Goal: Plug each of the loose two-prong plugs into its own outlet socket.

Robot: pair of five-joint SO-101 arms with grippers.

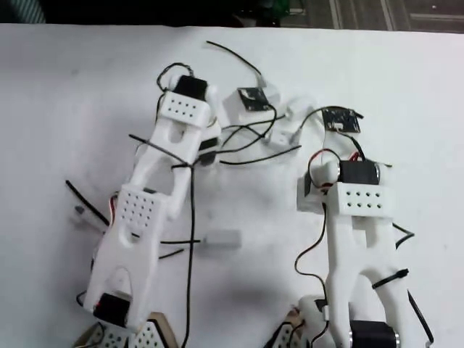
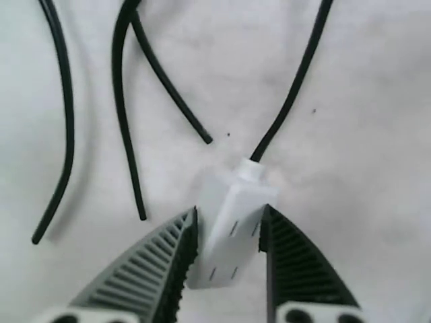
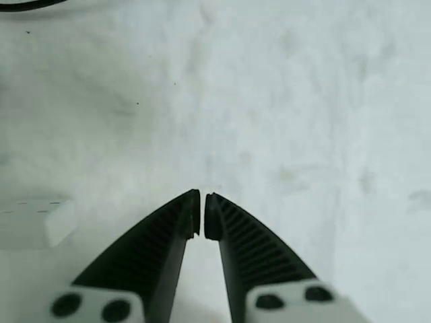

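Observation:
My left gripper is shut on a white socket block with thin slots in its face. The ribbed fingers press on both of its sides, and a black cable runs out of its far end. My right gripper is shut on nothing, low over bare white table. A white block lies off to its side, cut by the picture's edge. In the high view another white block lies loose between the left arm and the right arm.
Loose black cable ends lie on the table beside the held block. In the high view black cables tangle around small white pieces in the middle at the back. The table's far edge runs along the top.

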